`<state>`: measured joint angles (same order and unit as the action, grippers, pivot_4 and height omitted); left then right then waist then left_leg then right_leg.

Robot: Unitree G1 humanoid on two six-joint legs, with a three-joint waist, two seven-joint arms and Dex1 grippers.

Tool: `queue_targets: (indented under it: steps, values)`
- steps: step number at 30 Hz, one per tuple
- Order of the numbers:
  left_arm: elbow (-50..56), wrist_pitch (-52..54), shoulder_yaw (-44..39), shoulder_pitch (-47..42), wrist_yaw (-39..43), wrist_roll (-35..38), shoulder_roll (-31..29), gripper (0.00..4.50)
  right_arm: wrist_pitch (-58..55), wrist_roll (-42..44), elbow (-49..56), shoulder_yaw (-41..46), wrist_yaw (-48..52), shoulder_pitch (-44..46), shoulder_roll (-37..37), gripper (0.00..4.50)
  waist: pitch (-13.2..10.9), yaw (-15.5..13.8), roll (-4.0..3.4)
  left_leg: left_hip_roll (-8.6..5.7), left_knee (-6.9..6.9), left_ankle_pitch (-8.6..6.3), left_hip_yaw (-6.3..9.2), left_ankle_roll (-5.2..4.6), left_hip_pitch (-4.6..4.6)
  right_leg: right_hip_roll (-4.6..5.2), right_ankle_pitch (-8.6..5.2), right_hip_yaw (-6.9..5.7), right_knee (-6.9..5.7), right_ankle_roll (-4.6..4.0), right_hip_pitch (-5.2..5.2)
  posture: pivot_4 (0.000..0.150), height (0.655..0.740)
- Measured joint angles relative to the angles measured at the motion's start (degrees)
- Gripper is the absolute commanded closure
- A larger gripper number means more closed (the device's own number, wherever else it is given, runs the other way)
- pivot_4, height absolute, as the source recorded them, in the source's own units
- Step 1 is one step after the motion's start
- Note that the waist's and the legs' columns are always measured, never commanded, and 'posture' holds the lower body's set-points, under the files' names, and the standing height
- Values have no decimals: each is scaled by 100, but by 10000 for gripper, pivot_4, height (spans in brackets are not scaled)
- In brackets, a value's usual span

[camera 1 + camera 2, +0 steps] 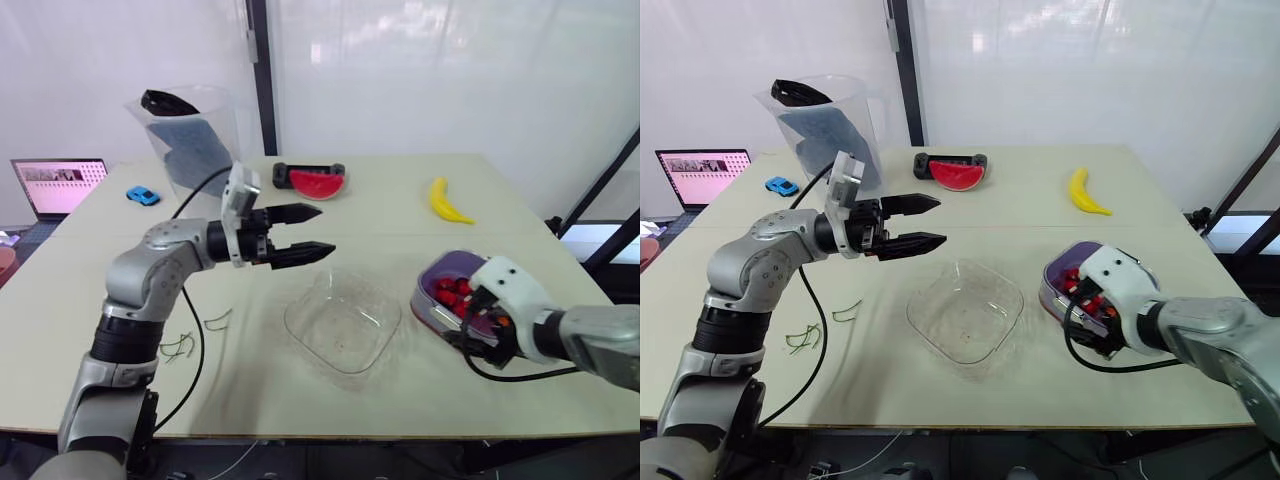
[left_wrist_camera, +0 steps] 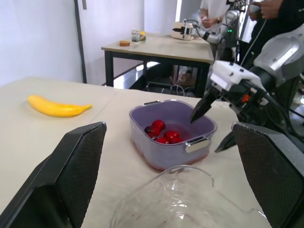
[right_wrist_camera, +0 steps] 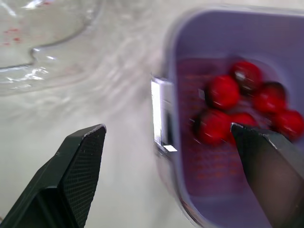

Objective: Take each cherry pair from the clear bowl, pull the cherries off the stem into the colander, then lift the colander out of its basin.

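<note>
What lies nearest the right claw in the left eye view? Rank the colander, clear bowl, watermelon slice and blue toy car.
1. colander: on the right; the right claw straddles its wall.
2. clear bowl: mid-table, left of the colander.
3. watermelon slice: far side, centre.
4. blue toy car: far left.

we've got left arm bent at the elbow, forearm level and reaching toward our right, left gripper (image 1: 325,231) raised with fingers spread wide, right arm extended low, wrist angled down, right gripper (image 1: 470,322) fingers also apart
</note>
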<state>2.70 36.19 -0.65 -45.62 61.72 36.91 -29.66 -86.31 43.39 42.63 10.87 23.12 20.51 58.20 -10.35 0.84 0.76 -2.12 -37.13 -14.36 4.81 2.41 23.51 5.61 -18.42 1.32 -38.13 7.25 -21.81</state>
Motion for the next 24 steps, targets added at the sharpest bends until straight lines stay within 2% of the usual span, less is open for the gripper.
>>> queue_targets:
  steps: [2, 5, 7, 17, 22, 23, 24]
  values:
    - [48, 33, 2, 79, -67, -2, -2, 442, -19, -33, -131, -264, -5, 116, -109, 0, 0, 0, 0, -1, 0, 0, 0, 0, 0, 0, 0, 0, -1, 0, -1, 1500, 7400]
    - [128, 64, -6, 140, -121, -4, -24, 0, -45, -55, -270, -524, 47, 354, -106, 8504, 0, 0, 0, -1, 0, 0, -1, 0, 0, 0, 0, 1, -1, 0, -2, 1500, 7400]
    - [267, 73, -32, 231, -206, 15, -19, 0, -62, -64, -381, -689, 103, 574, -90, 18099, 0, 0, 0, 0, 0, 0, 0, 0, 0, 0, 0, 1, -1, 0, -2, 1500, 7400]
    - [722, 228, -107, 548, -580, 203, -68, 0, -103, -335, -868, -1387, 235, 1239, -14, 18099, 0, -1, 0, 0, 1, 0, -1, 0, 0, 0, 0, 2, -1, 0, -5, 1500, 7400]
    - [819, 227, -108, 669, -682, 233, -133, 0, -116, -454, -986, -1484, 292, 1296, 18, 40591, 0, -2, 0, -1, 1, 0, -2, 0, 0, 0, 0, 3, -1, 0, -5, 1500, 7400]
    - [819, 227, -108, 682, -691, 233, -152, 0, -121, -463, -1025, -1483, 317, 1308, 23, 43039, 0, -2, 0, -1, 1, 0, -2, 0, 0, -1, 0, 3, -1, 0, -6, 1500, 7400]
    - [820, 227, -109, 682, -695, 233, -166, 0, -122, -486, -1026, -1484, 321, 1311, 23, 42890, 0, -2, 0, -1, 2, 0, -2, 0, 0, -1, 0, 2, -1, 0, -5, 1500, 7400]
